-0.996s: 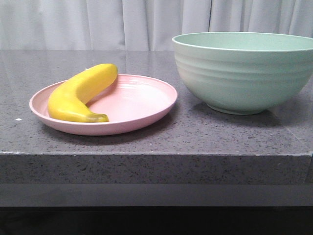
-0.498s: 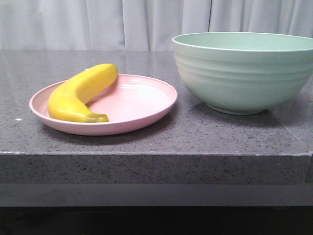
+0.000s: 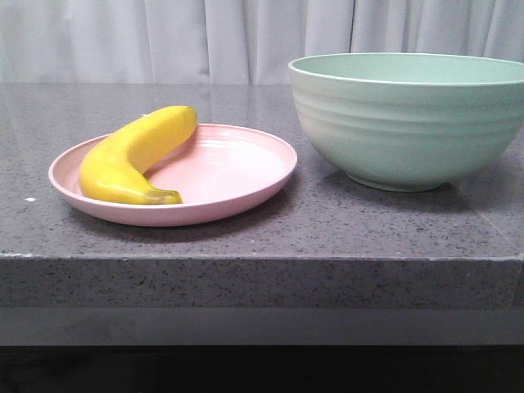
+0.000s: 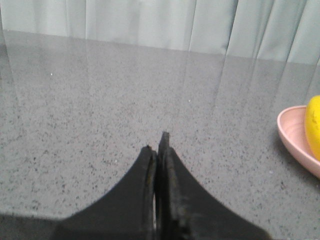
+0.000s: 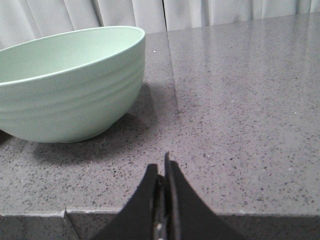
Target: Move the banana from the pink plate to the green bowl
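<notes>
Both claws, left (image 4: 159,150) and right (image 5: 162,172), closed, empty. Smooth curved banana (image 3: 135,155) likely to slip from pinch before green bowl (image 3: 409,123).

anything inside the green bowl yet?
Not that shows. The green bowl has only bare inner wall visible near its far rim; its bottom is hidden by the near wall in every view. The banana lies on the pink plate.

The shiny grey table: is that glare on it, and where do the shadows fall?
Front view: the curtain reflects palely on the table; soft shadow under the green bowl. Left wrist view: pale streaks, blurred black fingers. Right wrist view: the bowl's shadow spreads sideways.
</notes>
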Tool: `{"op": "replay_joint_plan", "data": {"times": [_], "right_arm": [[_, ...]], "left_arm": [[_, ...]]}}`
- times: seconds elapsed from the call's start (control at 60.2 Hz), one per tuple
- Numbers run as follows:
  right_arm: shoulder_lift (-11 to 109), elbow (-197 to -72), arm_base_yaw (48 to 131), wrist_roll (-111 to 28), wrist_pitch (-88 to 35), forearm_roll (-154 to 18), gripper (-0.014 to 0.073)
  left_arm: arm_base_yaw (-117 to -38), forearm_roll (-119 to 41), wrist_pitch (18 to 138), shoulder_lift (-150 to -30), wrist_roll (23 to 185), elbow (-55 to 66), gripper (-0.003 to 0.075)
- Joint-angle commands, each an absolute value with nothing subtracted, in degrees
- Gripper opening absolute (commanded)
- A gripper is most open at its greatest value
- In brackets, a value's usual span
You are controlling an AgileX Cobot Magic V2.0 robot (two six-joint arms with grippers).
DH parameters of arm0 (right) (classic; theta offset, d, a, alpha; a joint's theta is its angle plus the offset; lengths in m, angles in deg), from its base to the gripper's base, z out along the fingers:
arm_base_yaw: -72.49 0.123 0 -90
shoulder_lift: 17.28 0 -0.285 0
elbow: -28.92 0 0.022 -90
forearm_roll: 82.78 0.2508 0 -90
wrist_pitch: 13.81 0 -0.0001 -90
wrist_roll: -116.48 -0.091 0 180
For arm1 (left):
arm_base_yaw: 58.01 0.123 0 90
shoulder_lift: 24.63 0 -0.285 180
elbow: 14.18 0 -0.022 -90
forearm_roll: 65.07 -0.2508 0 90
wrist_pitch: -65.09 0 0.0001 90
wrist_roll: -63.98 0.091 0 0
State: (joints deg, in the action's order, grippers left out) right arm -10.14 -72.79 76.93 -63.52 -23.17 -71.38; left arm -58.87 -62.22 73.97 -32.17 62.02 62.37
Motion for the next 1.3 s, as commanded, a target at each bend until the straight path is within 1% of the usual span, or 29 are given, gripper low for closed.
{"op": "replay_joint_plan", "data": {"times": [0.0,0.133,0.299,0.382,0.498,0.565,0.598,0.631,0.664,0.681,0.698,0.714,0.731,0.747,0.781,0.814,0.847,0.864,0.897,1.013,1.146,1.279], "right_arm": [[-11.22,-77.91,76.55,-63.52,-21.1,-71.99,-0.0062],[-7.35,-86.3,76.55,-63.52,-25.78,-71.99,-0.0062],[3.01,-97.64,76.55,-63.04,-27.81,-72.14,-0.0062],[8.03,-101.27,76.55,-62.42,-27.82,-72.14,-0.0062],[11.98,-103.54,76.55,-62.42,-27.49,-72.14,-0.0057],[12.4,-103.61,76.55,-62.42,-27.28,-72.14,-0.0011],[12.4,-103.61,76.55,-62.42,-27.28,-72.14,0.0038],[12.4,-103.61,76.55,-62.42,-27.28,-72.14,0.0108],[12.4,-103.61,76.55,-62.42,-27.28,-72.14,0.0194],[12.4,-103.61,76.55,-62.42,-27.28,-72.14,0.0253],[12.4,-103.61,76.55,-62.42,-27.28,-72.14,0.0293],[12.4,-103.61,76.55,-62.42,-27.28,-72.14,0.0355],[12.4,-103.61,76.55,-62.42,-27.28,-72.14,0.0415],[12.4,-103.61,76.55,-62.42,-27.28,-72.14,0.0452],[12.4,-103.61,76.55,-62.42,-27.28,-72.14,0.0537],[12.4,-103.61,76.55,-62.42,-27.35,-72.14,0.0603],[12.4,-103.61,76.55,-62.42,-27.43,-72.14,0.0651],[12.4,-103.61,76.55,-62.42,-27.56,-72.14,0.0666],[12.4,-103.61,76.55,-62.42,-27.62,-72.14,0.0657],[12.4,-103.61,76.55,-62.42,-27.62,-72.14,0.0642],[12.4,-103.61,76.55,-62.42,-27.62,-72.05,0.0642],[12.4,-103.61,76.55,-62.42,-27.62,-72.05,0.0642]], "left_arm": [[-58.7,-62.19,68.52,-31.66,61.93,57.36,-0.002],[-58.7,-62.19,69.49,-36.19,61.93,48.28,-0.002],[-58.7,-62.19,69.74,-48.06,61.93,38.53,-0.002],[-58.7,-62.19,69.74,-53.12,61.93,35.78,-0.002],[-58.7,-62.19,69.74,-56.32,61.93,34.14,-0.002],[-58.7,-62.19,69.63,-56.44,61.93,34.15,-0.0005],[-58.7,-62.19,69.63,-56.44,61.93,34.15,0.0029],[-58.7,-62.19,69.63,-56.44,61.93,34.15,0.0085],[-58.7,-62.19,69.73,-56.44,61.93,34.15,0.0165],[-58.7,-62.19,69.73,-56.44,61.93,34.15,0.0223],[-58.7,-62.19,69.73,-56.44,61.93,34.15,0.0266],[-58.7,-62.19,69.73,-56.44,61.93,34.15,0.0334],[-58.7,-62.19,69.73,-56.44,61.93,34.15,0.038],[-58.7,-62.19,69.83,-56.44,61.93,34.15,0.0449],[-58.7,-62.19,69.84,-56.44,61.93,34.15,0.0549],[-58.7,-62.19,69.92,-56.44,61.93,34.15,0.0627],[-58.7,-62.19,69.92,-56.44,61.93,34.15,0.0678],[-58.7,-62.19,69.92,-56.44,61.93,34.15,0.0692],[-58.7,-62.19,69.92,-56.44,61.93,34.15,0.0705],[-58.7,-61.2,71.07,-56.54,61.93,34.15,0.0669],[-59.27,-61.2,79.35,-59.89,62.04,31.16,0.0654],[-63.97,-59.48,87.33,-67.56,66.14,25.73,0.0654]]}}
